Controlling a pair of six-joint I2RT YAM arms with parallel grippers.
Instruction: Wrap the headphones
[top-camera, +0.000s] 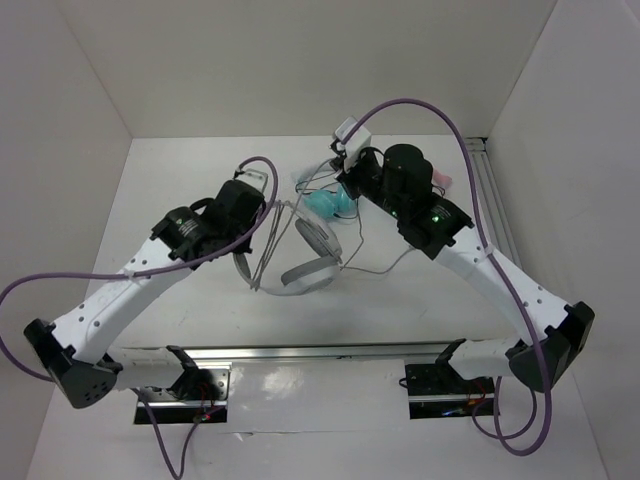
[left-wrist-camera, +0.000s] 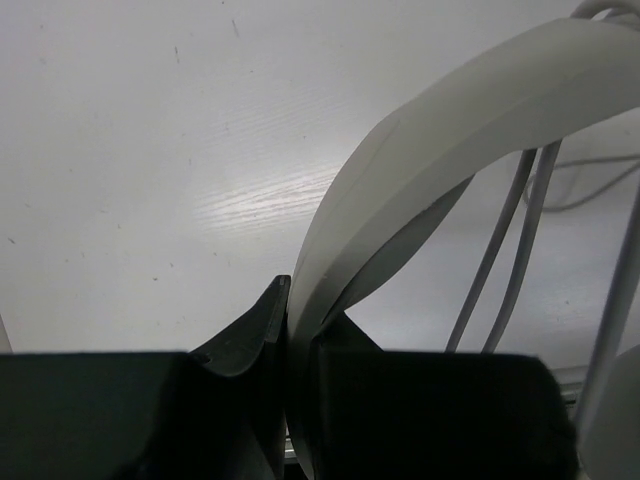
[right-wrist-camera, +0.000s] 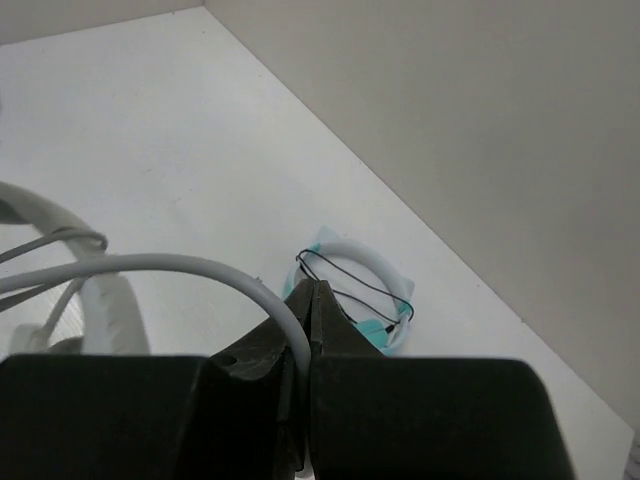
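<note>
The light-grey headphones (top-camera: 307, 275) hang above the white table between the arms, one ear cup (top-camera: 315, 238) facing up. My left gripper (top-camera: 268, 212) is shut on their wide headband (left-wrist-camera: 430, 125), which arches up and to the right from the jaws (left-wrist-camera: 300, 308). Two strands of thin grey cable (left-wrist-camera: 505, 250) hang beside the band. My right gripper (top-camera: 338, 172) is shut on the grey cable (right-wrist-camera: 170, 264), which curves leftward out of the jaws (right-wrist-camera: 310, 292) towards the headphones (right-wrist-camera: 110, 310). More cable trails loosely over the table (top-camera: 385, 263).
A smaller teal pair of headphones (top-camera: 330, 205) lies just beyond my right gripper, its pale band wound with a thin black cord (right-wrist-camera: 352, 248). Something pink (top-camera: 443, 180) shows behind the right arm. White walls enclose the table at the back and sides.
</note>
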